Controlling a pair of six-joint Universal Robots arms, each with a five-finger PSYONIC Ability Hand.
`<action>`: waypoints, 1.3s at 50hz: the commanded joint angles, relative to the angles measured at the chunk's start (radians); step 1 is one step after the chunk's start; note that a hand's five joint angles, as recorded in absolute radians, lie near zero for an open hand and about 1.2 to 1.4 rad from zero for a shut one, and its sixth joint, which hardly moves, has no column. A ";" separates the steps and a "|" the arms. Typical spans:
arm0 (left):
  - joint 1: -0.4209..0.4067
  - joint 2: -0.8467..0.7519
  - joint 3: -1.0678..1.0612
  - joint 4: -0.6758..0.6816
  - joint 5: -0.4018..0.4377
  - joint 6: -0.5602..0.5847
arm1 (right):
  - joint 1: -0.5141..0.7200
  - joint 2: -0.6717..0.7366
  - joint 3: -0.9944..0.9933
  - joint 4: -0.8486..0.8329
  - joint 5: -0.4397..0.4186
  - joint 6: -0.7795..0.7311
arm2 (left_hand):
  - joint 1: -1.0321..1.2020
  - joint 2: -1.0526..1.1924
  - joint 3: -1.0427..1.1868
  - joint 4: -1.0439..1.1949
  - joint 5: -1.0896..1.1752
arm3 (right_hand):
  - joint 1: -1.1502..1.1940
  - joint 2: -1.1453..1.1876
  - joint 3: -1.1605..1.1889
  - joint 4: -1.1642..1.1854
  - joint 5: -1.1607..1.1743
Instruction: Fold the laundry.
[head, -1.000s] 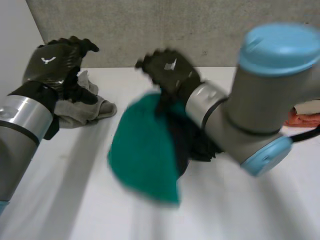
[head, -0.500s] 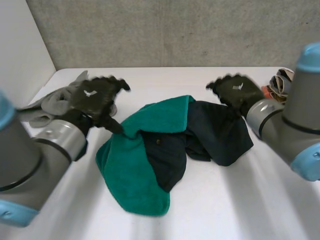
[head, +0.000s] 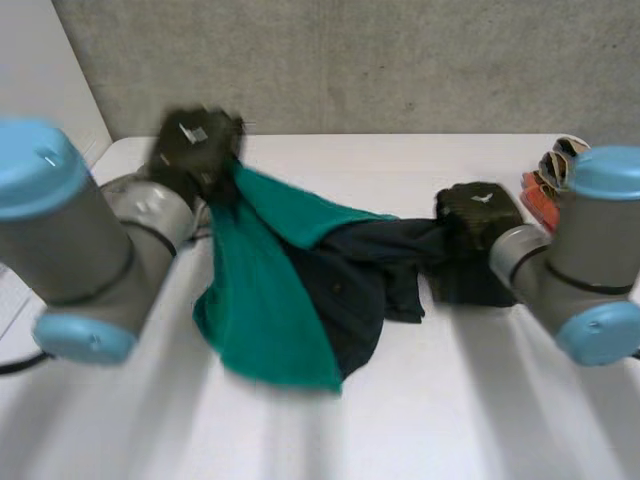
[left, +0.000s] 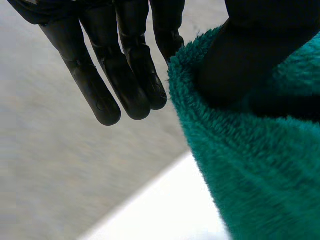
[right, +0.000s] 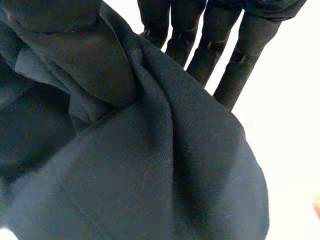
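Fleece (head: 255, 290), green, hangs down to the white table (head: 480, 400), its top edge pinched by the left hand (head: 190, 145), thumb against straight fingers. Right hand (head: 478, 210) clamps the dark navy garment (head: 345, 300) low over the table's right side.

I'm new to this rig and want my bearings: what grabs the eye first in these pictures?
A bright green fleece cloth hangs from the raised left hand, which pinches its edge at the table's far left. It overlaps a dark navy garment, whose other end the right hand pinches low at the right. An orange-red item lies past that hand, near the table's right edge.
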 joint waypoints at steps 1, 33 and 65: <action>0.230 -0.021 0.217 0.065 -0.023 0.193 | -0.105 -0.104 0.138 0.022 -0.005 -0.269 | 0.302 0.202 0.208 0.200 0.246 | 0.317 0.224 0.213 0.204 0.227; 0.413 -0.395 0.452 0.084 -0.018 0.265 | -0.054 -0.140 0.239 0.018 -0.004 -0.333 | -0.920 -1.020 -1.013 -1.022 -0.976 | 0.317 0.224 0.213 0.204 0.227; -0.216 -0.367 0.125 -0.018 0.106 -0.186 | 0.055 -0.323 0.270 0.048 -0.018 -0.333 | -0.327 -0.427 -0.420 -0.429 -0.383 | 0.317 0.224 0.213 0.204 0.227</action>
